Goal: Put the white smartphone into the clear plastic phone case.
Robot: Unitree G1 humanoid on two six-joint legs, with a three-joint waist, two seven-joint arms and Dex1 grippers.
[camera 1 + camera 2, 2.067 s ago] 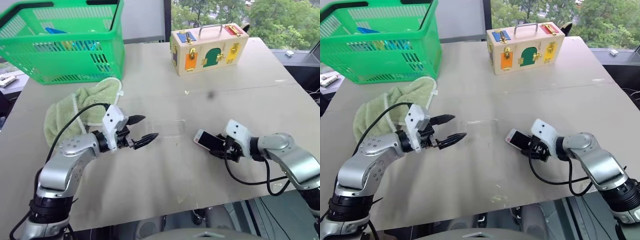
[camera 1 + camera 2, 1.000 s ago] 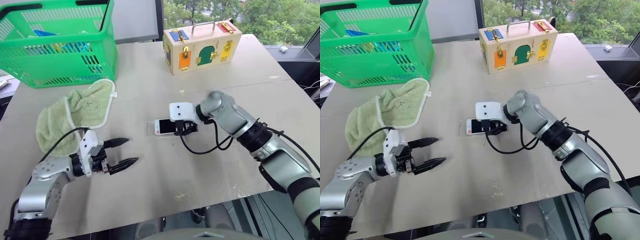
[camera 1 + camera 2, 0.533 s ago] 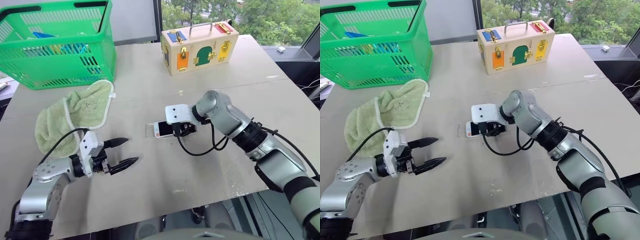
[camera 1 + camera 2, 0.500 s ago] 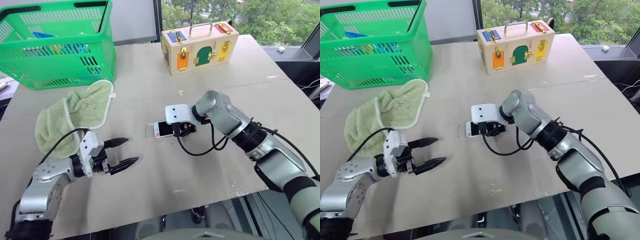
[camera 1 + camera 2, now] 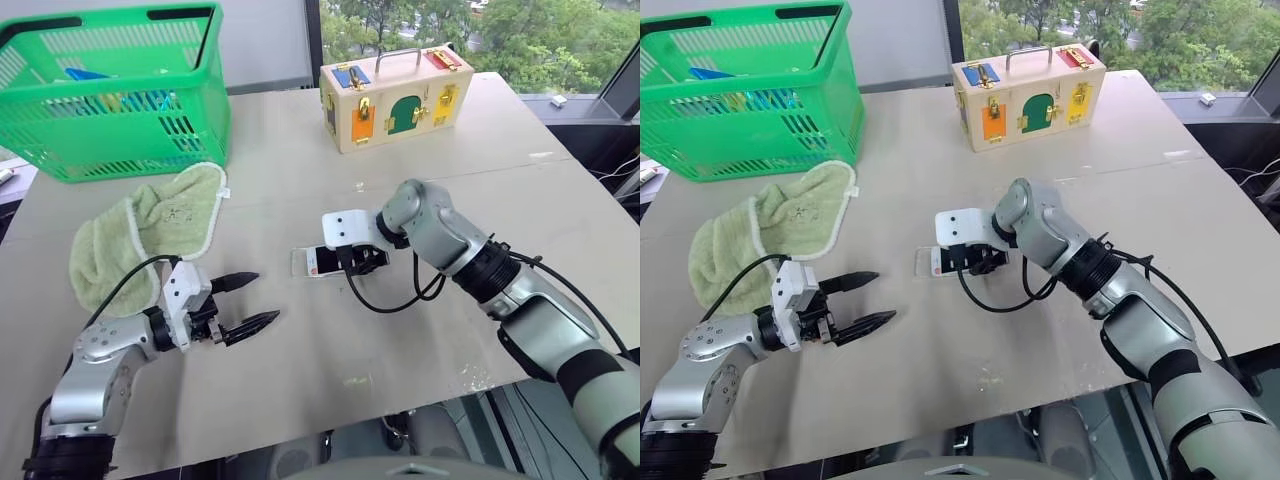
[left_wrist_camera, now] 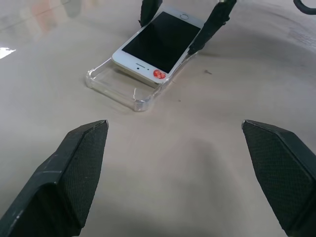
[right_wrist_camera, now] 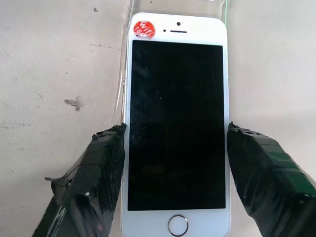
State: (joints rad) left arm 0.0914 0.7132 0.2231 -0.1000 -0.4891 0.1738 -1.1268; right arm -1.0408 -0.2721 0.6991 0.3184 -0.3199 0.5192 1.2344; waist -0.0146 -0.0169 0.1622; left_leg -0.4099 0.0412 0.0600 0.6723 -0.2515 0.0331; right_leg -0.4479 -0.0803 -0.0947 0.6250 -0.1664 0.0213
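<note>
Now, from the robot's left across to its right:

Basket: a green plastic basket (image 5: pixel 120 90) stands at the far left corner of the table (image 5: pixel 300 380), with some blue items inside.
Towel: a pale green towel (image 5: pixel 150 235) lies crumpled in front of the basket.
Left gripper: the left gripper (image 5: pixel 245 303) hovers low over bare tabletop, near the towel, its two black fingers spread wide apart and holding nothing; it points toward the phone.
Case: the clear plastic phone case (image 6: pixel 123 89) lies flat on the table near its middle, its glossy rim showing beyond the phone's end on the robot's left.
Phone: the white smartphone (image 7: pixel 177 128) lies screen up partly over the case, the end with a small red sticker (image 7: pixel 142 29) resting above the case floor; whether it is seated inside cannot be told.
Right gripper: the right gripper (image 5: pixel 357 262) reaches down at the phone's home-button end, one finger against each long edge, clamped on the phone.
Wooden box: a pale wooden box (image 5: pixel 405 95) with coloured doors, latches and a handle stands at the far side of the table.
</note>
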